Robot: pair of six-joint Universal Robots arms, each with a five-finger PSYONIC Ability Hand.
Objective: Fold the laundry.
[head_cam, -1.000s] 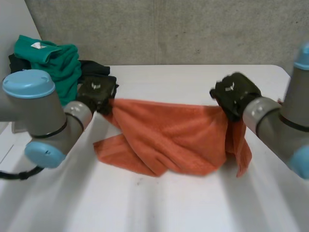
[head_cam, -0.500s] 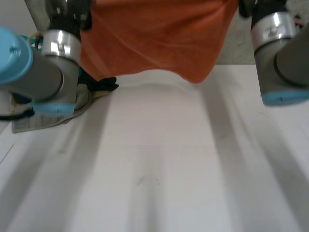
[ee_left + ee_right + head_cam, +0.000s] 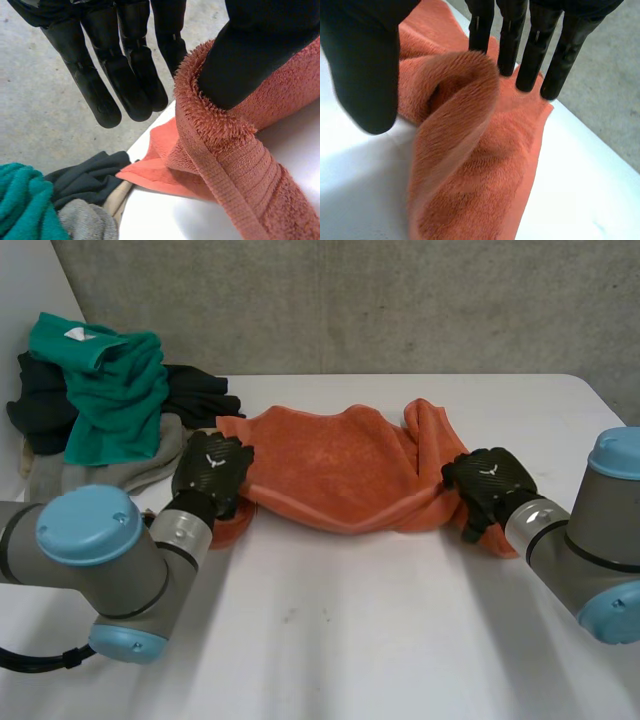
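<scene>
An orange towel (image 3: 330, 475) lies rumpled across the middle of the white table (image 3: 350, 640), stretched between my two hands. My left hand (image 3: 212, 472) is at the towel's left edge. In the left wrist view the hem of the towel (image 3: 235, 165) curls round the thumb (image 3: 250, 55) and runs up between it and the straight fingers (image 3: 125, 75), pinched there. My right hand (image 3: 487, 483) rests at the towel's right end. There a loose fold of the towel (image 3: 470, 165) lies between the straight fingers (image 3: 535, 55) and the thumb (image 3: 365, 65), which stand apart from it.
A pile of laundry sits at the table's back left: a green garment (image 3: 110, 390), black clothes (image 3: 195, 390) and a grey piece (image 3: 130, 465), close beside my left hand. A concrete wall (image 3: 400, 300) rises behind the table.
Both hands swung the towel high above the table, then brought it down flat, farther back than before. The right hand's fingers have spread off the cloth.
</scene>
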